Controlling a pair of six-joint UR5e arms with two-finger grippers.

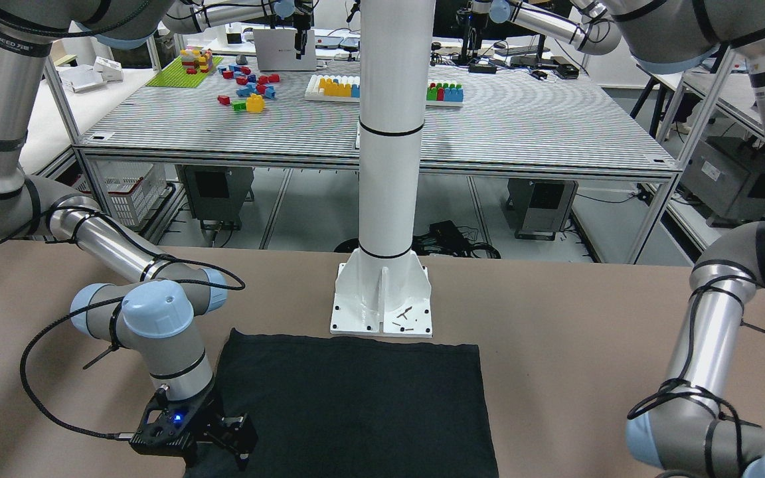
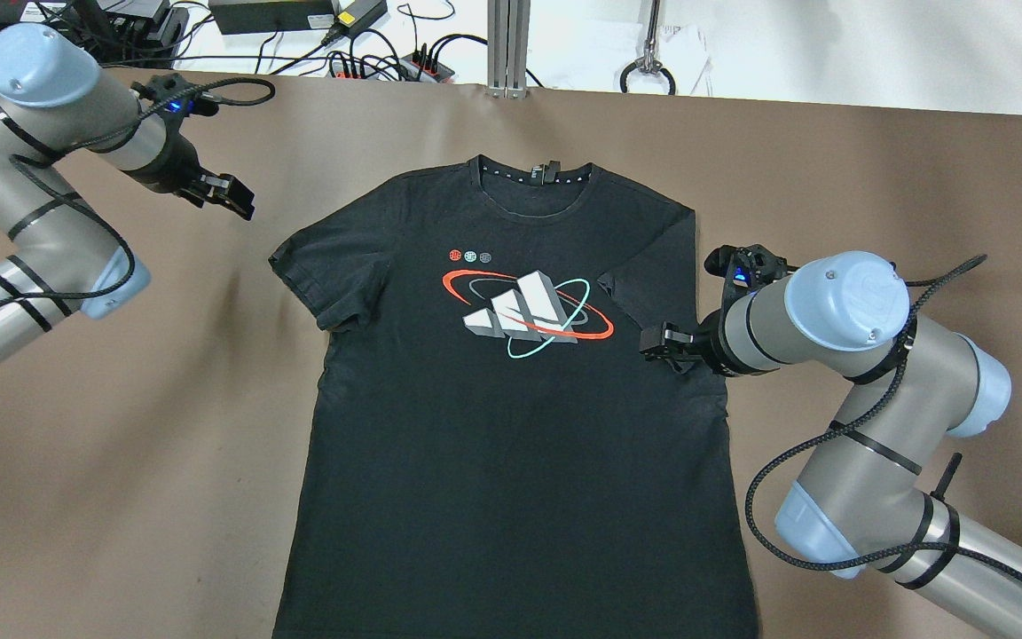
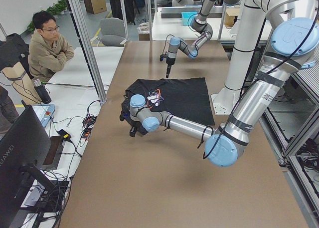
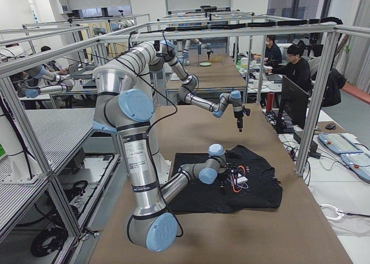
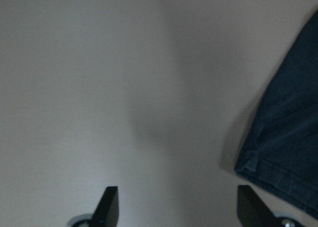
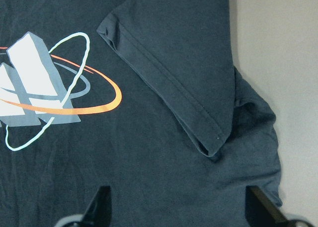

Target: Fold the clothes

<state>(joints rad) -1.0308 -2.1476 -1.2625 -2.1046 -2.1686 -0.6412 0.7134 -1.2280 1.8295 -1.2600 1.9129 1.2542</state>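
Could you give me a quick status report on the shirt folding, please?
Left gripper open over bare table, near unfolded sleeve. Right gripper open above folded-in sleeve. T-shirt flat, print up. No obstruction seen.

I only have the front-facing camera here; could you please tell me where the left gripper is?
Observer: The left gripper hovers open over bare table, just outside the spread sleeve of the T-shirt.
Operator: Thanks. Is the other sleeve spread too?
Observer: No, the sleeve on the robot's right lies folded in across the chest, its hem near the printed logo.
Operator: And the other gripper?
Observer: The right gripper is open and empty above that folded sleeve.
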